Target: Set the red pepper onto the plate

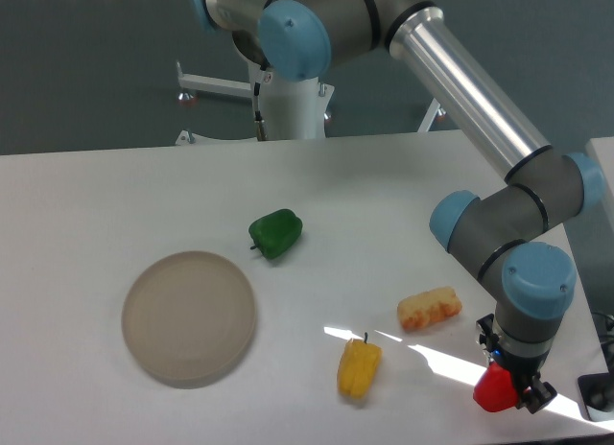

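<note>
The red pepper [493, 391] is at the table's front right, small and glossy, right under the arm's wrist. My gripper [513, 395] comes straight down onto it. A dark finger [533, 397] shows against the pepper's right side, and the other finger is hidden behind the pepper. The gripper looks shut on the pepper. The plate [189, 317], a wide beige-grey disc with a low rim, lies far to the left on the table with nothing on it.
A green pepper [276, 233] lies behind the plate's right side. A yellow pepper [358, 368] and an orange-yellow bread-like piece [429, 309] lie between the plate and the gripper. The table's right edge runs close beside the gripper.
</note>
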{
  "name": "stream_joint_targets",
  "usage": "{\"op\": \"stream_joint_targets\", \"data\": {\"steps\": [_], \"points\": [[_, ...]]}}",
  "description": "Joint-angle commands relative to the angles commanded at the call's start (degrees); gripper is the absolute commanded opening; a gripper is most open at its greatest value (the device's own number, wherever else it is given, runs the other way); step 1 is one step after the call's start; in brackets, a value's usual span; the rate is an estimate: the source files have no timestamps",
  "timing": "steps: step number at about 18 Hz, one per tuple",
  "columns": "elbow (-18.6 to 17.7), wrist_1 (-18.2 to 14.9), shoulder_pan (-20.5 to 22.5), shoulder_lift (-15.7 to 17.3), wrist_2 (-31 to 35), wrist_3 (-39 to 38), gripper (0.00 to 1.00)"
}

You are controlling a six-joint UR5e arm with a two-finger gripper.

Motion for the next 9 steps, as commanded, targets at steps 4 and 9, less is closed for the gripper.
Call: {"op": "stream_joint_targets", "data": {"steps": [4,9], "points": [[-0.2,-0.1,-0.3,0.3,0.0,-1.2,0.61],[-0.7,-0.4,-1.7,0.8,0.1,-1.9,0.61]]}}
